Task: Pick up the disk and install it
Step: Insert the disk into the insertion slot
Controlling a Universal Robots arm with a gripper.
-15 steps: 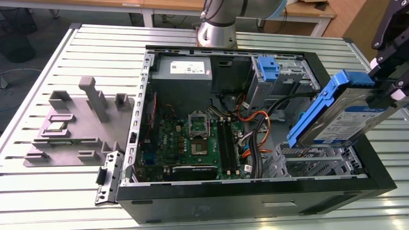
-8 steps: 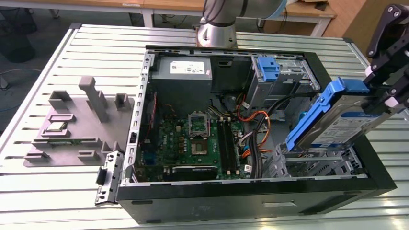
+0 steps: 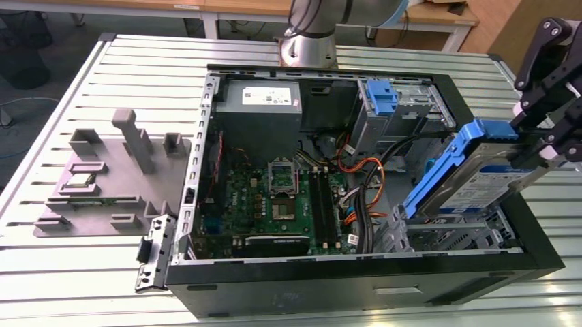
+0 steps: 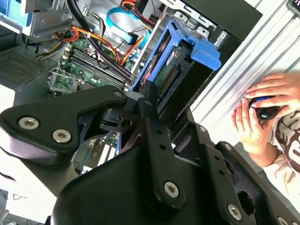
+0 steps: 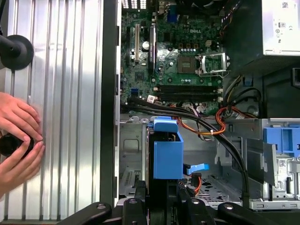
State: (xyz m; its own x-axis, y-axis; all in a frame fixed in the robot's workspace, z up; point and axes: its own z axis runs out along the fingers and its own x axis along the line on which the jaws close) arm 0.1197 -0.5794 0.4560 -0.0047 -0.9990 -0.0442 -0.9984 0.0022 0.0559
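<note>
1. End effector (image 3: 538, 148): clamped on the disk (image 3: 486, 182).
2. Disk: tilted above the case's (image 3: 364, 289) drive bay (image 3: 450, 238), near the counter's (image 3: 136, 61) edge at the exterior view's right.
3. Step, we judge: installing; the rails need squaring with the bay.

Bright, even light; the tabletop (image 5: 61, 93) beside the claw (image 5: 161, 190) glares white, while the computer case (image 5: 108, 93) beyond it lies softly shadowed.

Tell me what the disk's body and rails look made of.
The disk: the body looks like bare silver metal, judging by its grey sheen beside the label. The rails: likely moulded plastic, from the even bright blue colour and the matte, rounded tab in the first wrist view.
</note>
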